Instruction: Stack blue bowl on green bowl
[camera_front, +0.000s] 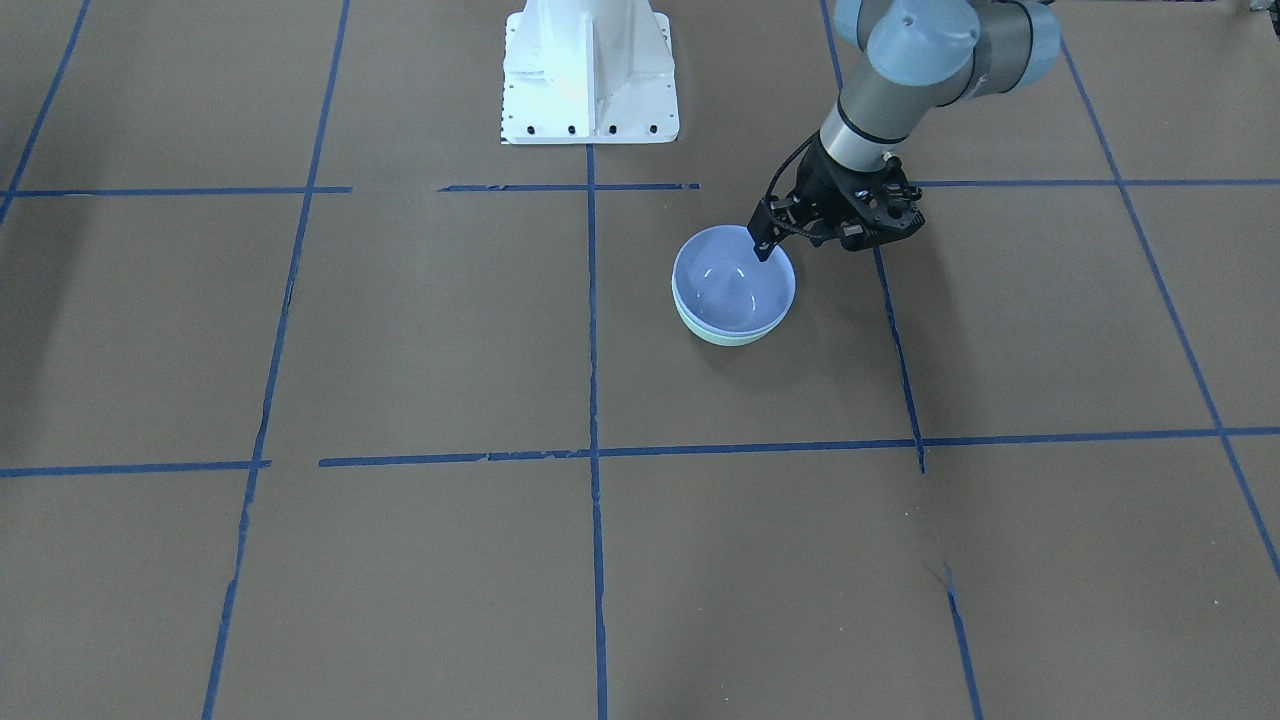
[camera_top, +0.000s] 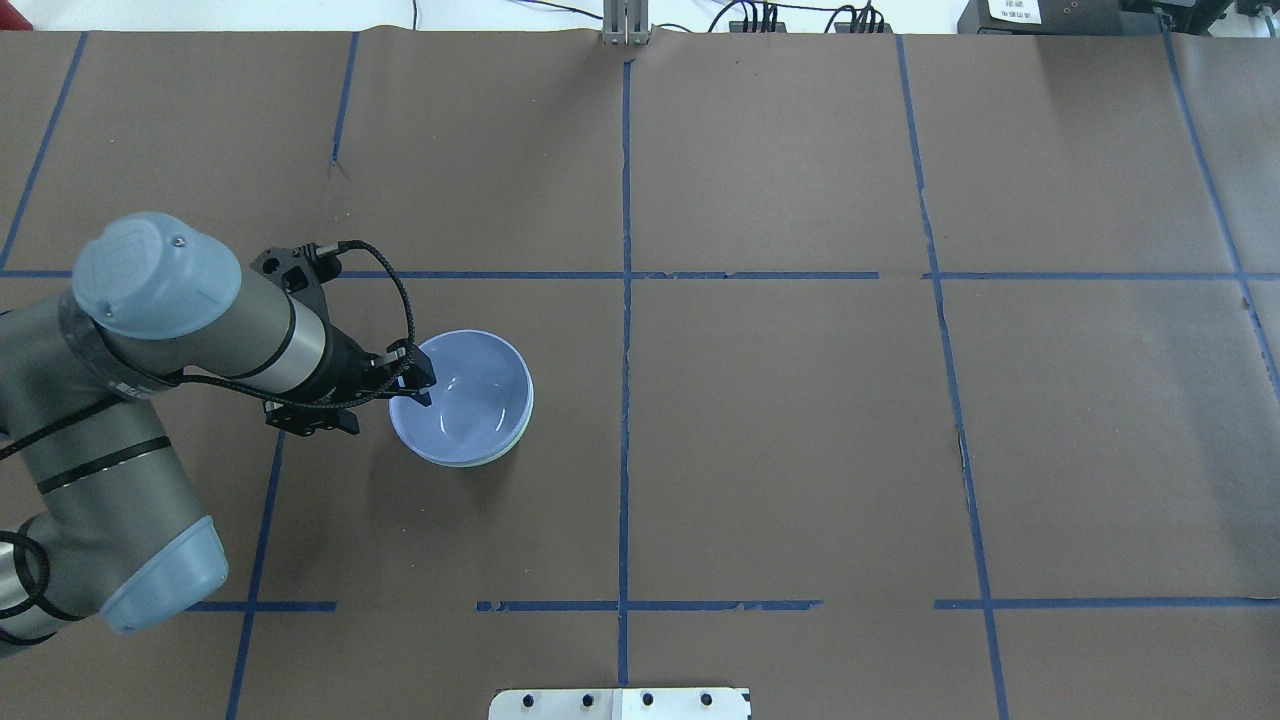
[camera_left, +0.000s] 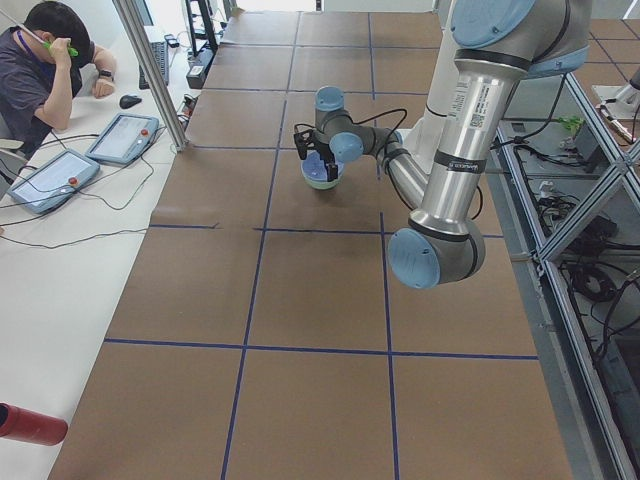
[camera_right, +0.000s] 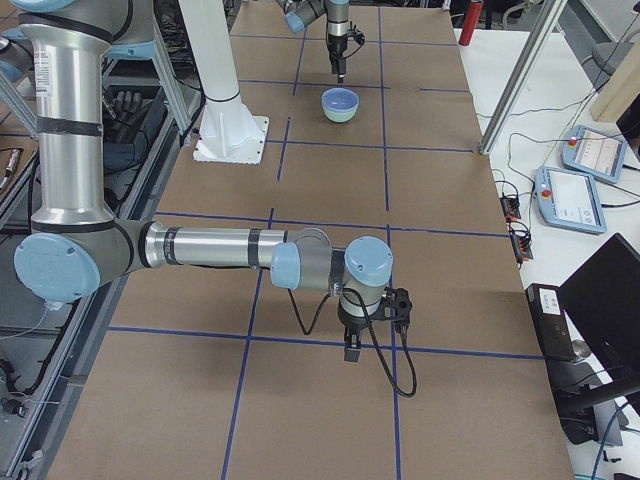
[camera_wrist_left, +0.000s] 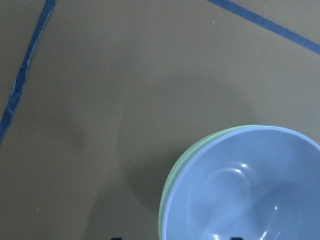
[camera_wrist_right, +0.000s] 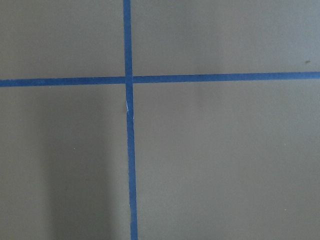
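Lab w/ taped table (camera_top: 800, 450), teach pendants (camera_left: 122, 137)

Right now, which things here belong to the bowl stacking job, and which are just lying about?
Job: blue bowl, nested in green bowl; left claw, open at the blue rim.
Lying about: two teach pendants on the side bench; red cylinder at its near end.

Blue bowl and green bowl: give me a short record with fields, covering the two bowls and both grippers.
blue bowl: nested upright inside the green bowl
green bowl: on the table, only its outer edge showing
left gripper: open, empty, above the blue bowl's rim
right gripper: far from the bowls; open or shut unclear
stack: looks done
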